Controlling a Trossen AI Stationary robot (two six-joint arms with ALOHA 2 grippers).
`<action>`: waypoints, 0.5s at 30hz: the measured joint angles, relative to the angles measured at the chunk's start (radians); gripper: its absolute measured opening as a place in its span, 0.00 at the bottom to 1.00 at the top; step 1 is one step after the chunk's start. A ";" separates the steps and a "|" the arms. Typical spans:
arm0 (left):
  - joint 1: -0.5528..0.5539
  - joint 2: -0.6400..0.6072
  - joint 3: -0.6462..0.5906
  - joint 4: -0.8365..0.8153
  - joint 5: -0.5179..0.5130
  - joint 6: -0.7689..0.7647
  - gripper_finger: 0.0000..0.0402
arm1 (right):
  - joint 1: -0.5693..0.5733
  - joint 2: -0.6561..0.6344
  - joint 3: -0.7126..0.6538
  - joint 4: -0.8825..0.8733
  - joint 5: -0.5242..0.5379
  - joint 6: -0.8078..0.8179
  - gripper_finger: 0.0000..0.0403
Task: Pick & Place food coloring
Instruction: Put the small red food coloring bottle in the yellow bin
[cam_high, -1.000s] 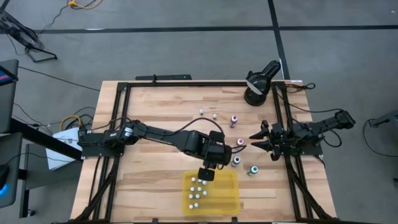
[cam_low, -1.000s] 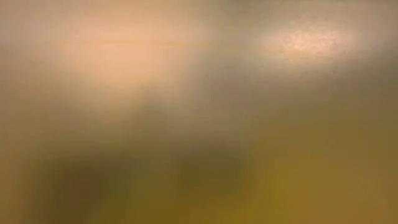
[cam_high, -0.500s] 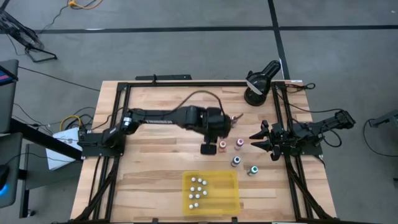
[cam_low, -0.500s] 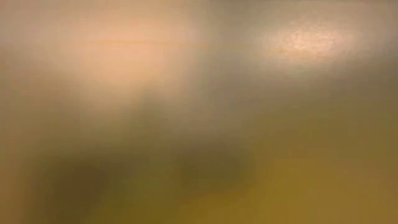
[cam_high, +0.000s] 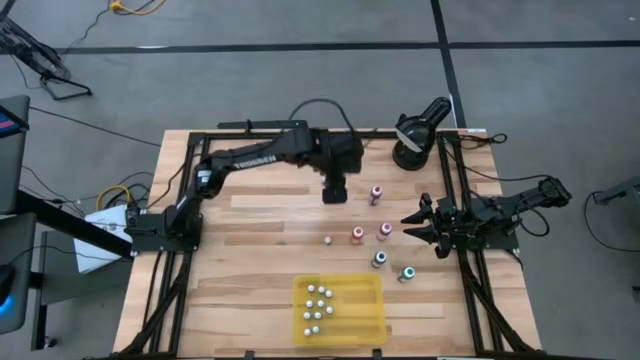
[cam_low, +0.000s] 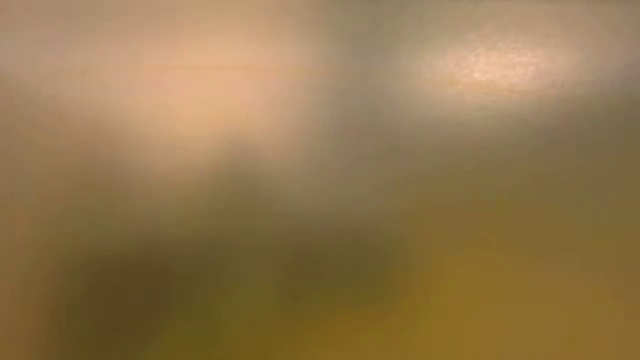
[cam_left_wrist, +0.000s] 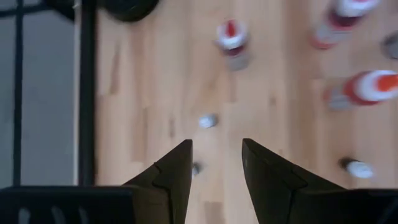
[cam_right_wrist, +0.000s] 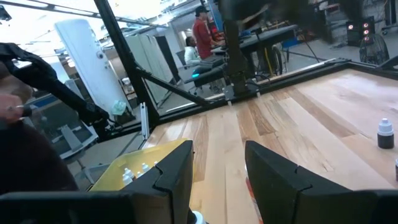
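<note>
While the right arm waits at the table's right edge with its right gripper parted and empty, the left arm reaches across the far part of the table, and the left gripper hangs over the bare wood with its fingers parted and nothing between them. Just beside it toward the right stands a food coloring bottle with a magenta cap. Nearer the middle stand an orange-capped bottle and a pink-capped bottle close together, with a small white bottle apart on their left. A dark-capped bottle and a teal-capped bottle stand closer to the near edge. At the near edge sits the yellow tray, holding several white-capped bottles. The low view is too blurred to read.
</note>
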 joint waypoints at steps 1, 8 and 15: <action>0.017 0.000 0.000 0.000 0.000 -0.002 0.33 | 0.000 0.000 0.000 0.000 0.000 0.000 0.34; 0.114 0.000 0.000 -0.077 0.034 -0.010 0.33 | 0.000 0.000 0.000 0.000 0.000 0.000 0.34; 0.147 -0.002 -0.059 -0.069 0.182 0.050 0.33 | 0.000 0.000 0.000 0.000 0.000 0.000 0.34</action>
